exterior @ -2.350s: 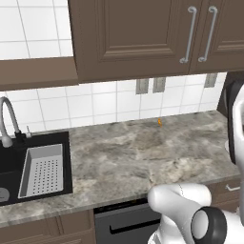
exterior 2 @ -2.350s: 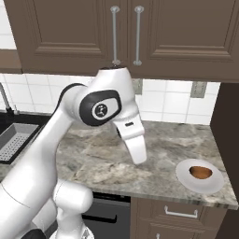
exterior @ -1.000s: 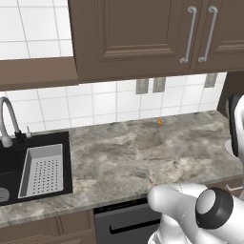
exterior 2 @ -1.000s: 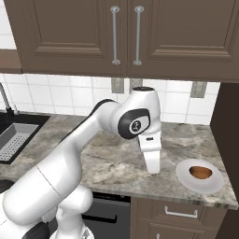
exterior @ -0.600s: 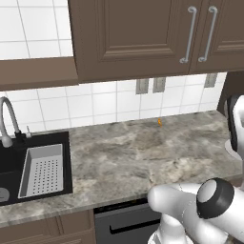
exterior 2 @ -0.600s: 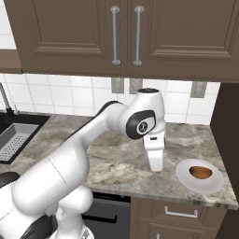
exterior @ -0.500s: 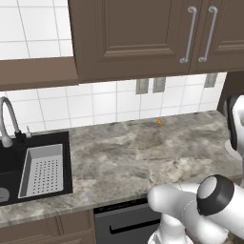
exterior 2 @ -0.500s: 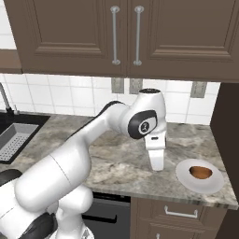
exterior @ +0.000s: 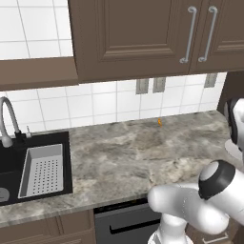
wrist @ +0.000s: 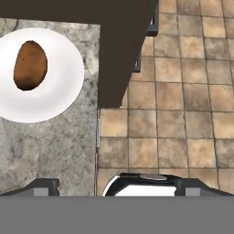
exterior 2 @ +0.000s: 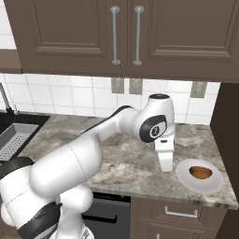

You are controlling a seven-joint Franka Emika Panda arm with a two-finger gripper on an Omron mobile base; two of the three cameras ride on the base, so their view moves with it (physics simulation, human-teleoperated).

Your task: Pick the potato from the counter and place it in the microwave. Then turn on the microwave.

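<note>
The brown potato (wrist: 30, 65) lies on a white plate (wrist: 59, 98) at the right end of the grey-brown stone counter (wrist: 50, 146). From the right base view the potato (exterior 2: 200, 172) sits on the plate (exterior 2: 186, 179) just right of my arm's white end. My gripper (wrist: 123, 187) hangs high above the counter's front edge, beside the plate. It is open, its dark fingertips (wrist: 45, 185) wide apart with nothing between them. The microwave is out of view.
A black sink with a steel basket (exterior: 43, 169) and curved tap (exterior: 7, 119) sits at the counter's left end. Dark cabinets (exterior 2: 126, 37) hang overhead. A dark tall panel (exterior 2: 226, 140) bounds the counter's right end. Brown tiled floor (wrist: 183, 91) lies past the counter edge.
The arm has swung to the right along the counter toward the plate. The potato and plate have not moved, and the gripper has stayed open.
</note>
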